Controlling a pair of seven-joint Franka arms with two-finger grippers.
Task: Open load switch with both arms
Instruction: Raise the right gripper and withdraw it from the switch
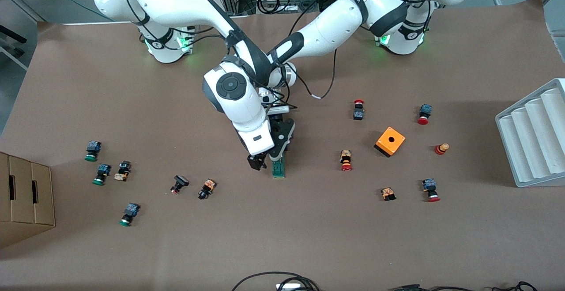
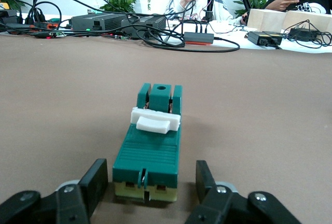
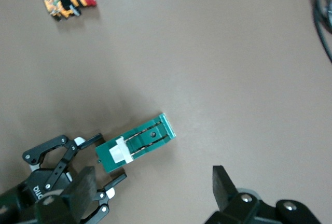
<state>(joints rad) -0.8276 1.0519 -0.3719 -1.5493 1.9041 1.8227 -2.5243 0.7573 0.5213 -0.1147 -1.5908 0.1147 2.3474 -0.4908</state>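
Observation:
The load switch (image 1: 278, 168) (image 2: 150, 146) (image 3: 137, 146) lies flat on the brown table near its middle. It is a narrow green block with a white piece (image 2: 154, 120) across its top. My left gripper (image 1: 279, 156) (image 2: 151, 172) (image 3: 112, 156) is low at the switch's end that points toward the arms' bases. Its fingers (image 2: 98, 175) stand on either side of that end with narrow gaps, so it is open. My right gripper (image 1: 258, 164) (image 3: 153, 185) hangs wide open and empty beside the switch, toward the right arm's end of the table.
An orange box (image 1: 390, 141) and several red-capped push buttons (image 1: 346, 160) (image 3: 70, 0) lie toward the left arm's end. Green-capped buttons (image 1: 92, 150) lie toward the right arm's end. A white ribbed tray (image 1: 534, 136) and a cardboard box (image 1: 24, 198) sit at the table's two ends.

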